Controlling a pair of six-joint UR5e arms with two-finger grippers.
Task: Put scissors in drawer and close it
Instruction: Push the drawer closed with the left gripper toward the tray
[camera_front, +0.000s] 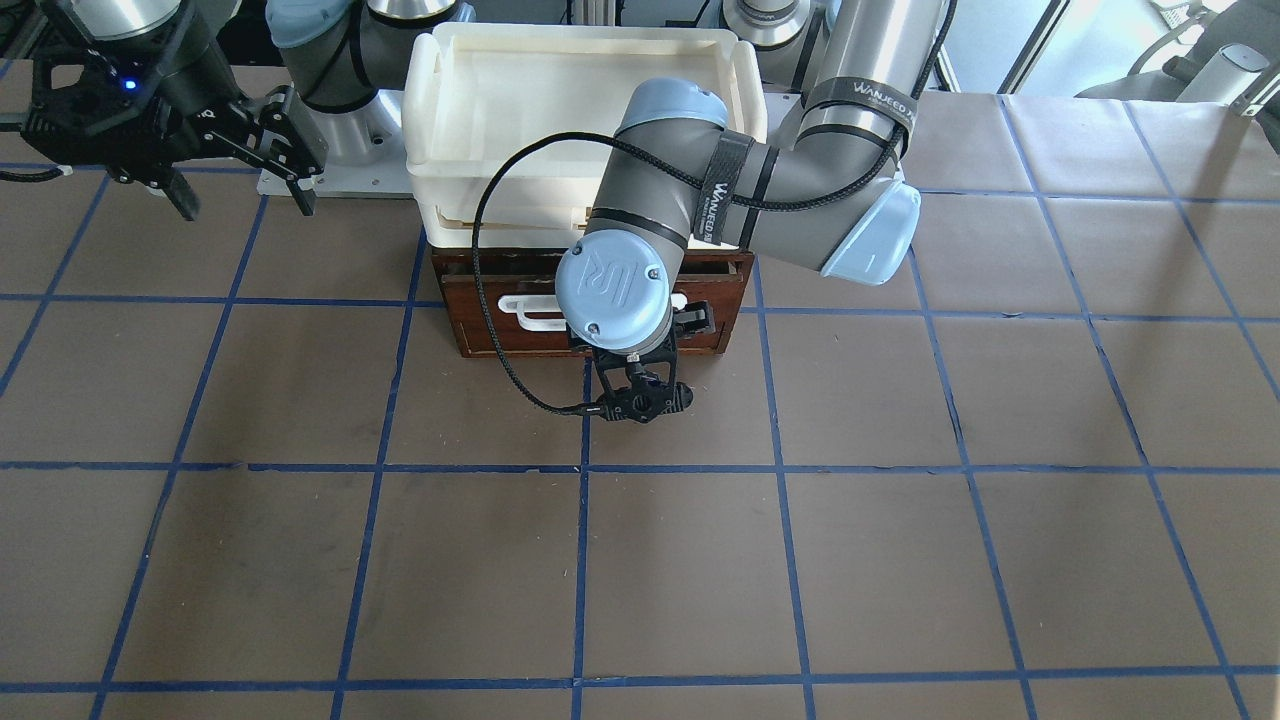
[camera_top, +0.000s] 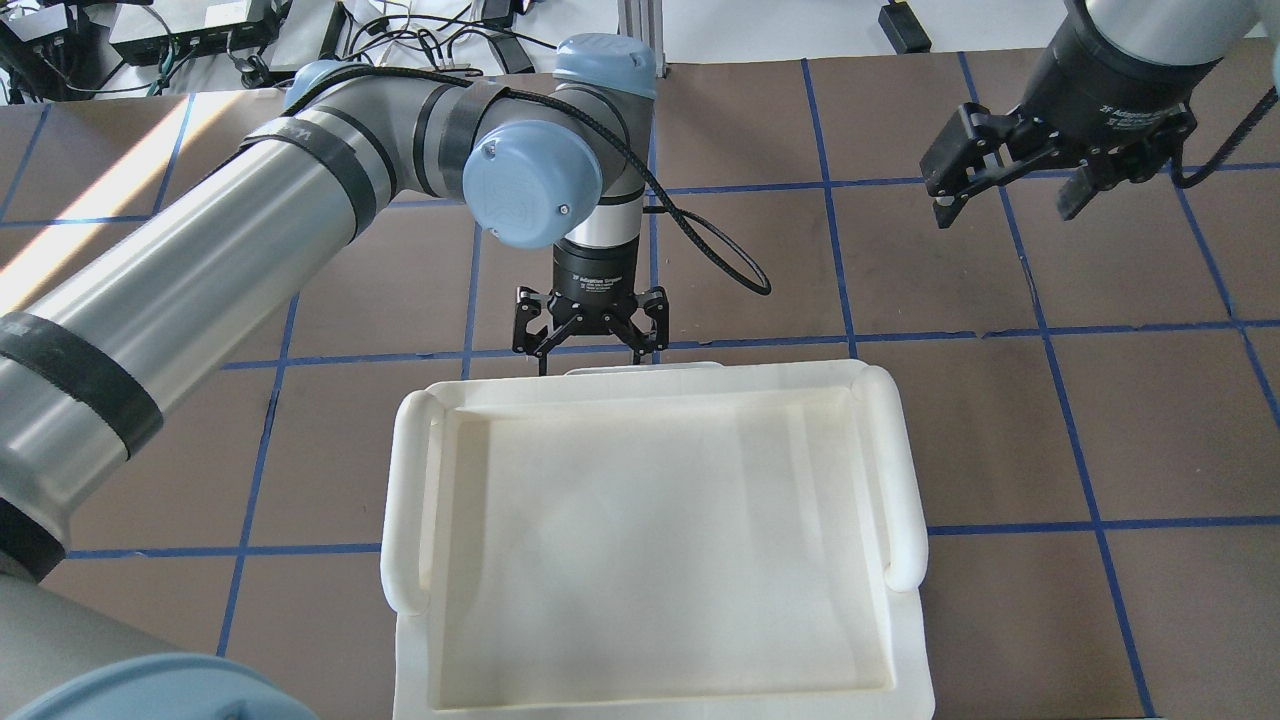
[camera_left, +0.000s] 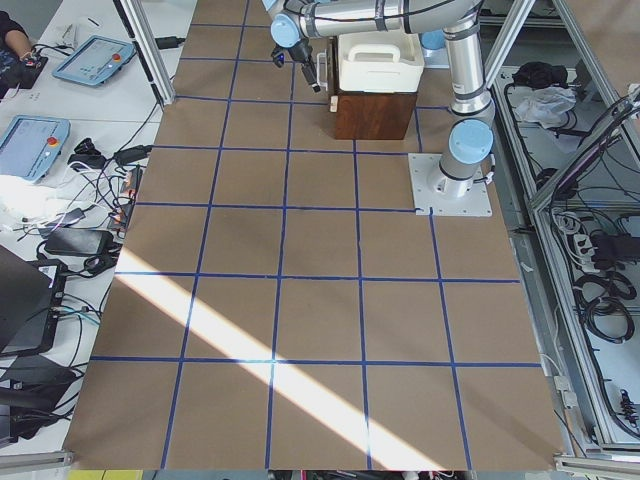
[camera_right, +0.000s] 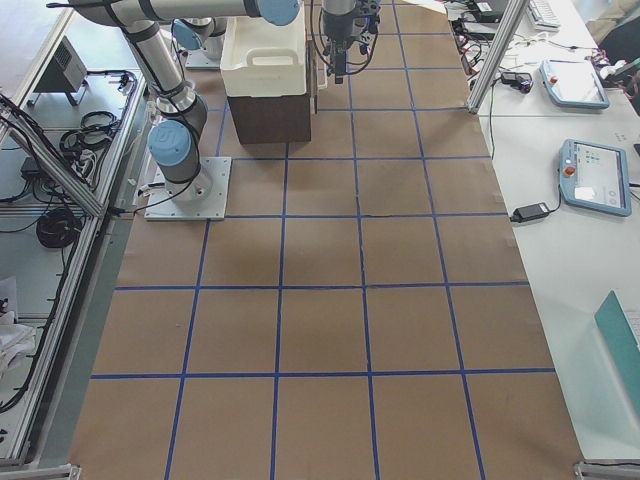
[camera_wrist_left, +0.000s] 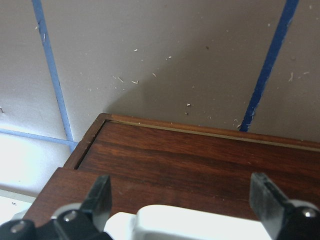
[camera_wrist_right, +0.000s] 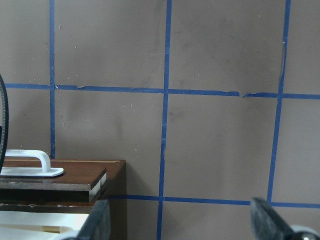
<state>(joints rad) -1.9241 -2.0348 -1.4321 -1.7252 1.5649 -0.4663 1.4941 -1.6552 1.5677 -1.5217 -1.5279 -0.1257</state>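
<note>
Nearest in the front view, the desk (camera_front: 640, 580) leaves us room to back off. Next comes the left claw (camera_wrist_left: 182, 200), spread either side of the white handle (camera_wrist_left: 200, 222), gripping nothing. The drawer (camera_front: 480, 320) looks shut or nearly so; we judge it stiff wood, best pushed squarely mid-front. The scissors show nowhere, likely inside. Behind, the tray (camera_front: 480, 110) overhangs closely; nearer, off to the side, the right claw (camera_top: 1008, 200) hangs spread, empty

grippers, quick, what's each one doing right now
left gripper: open, holding nothing, at the front of the drawer
right gripper: open, holding nothing
</note>
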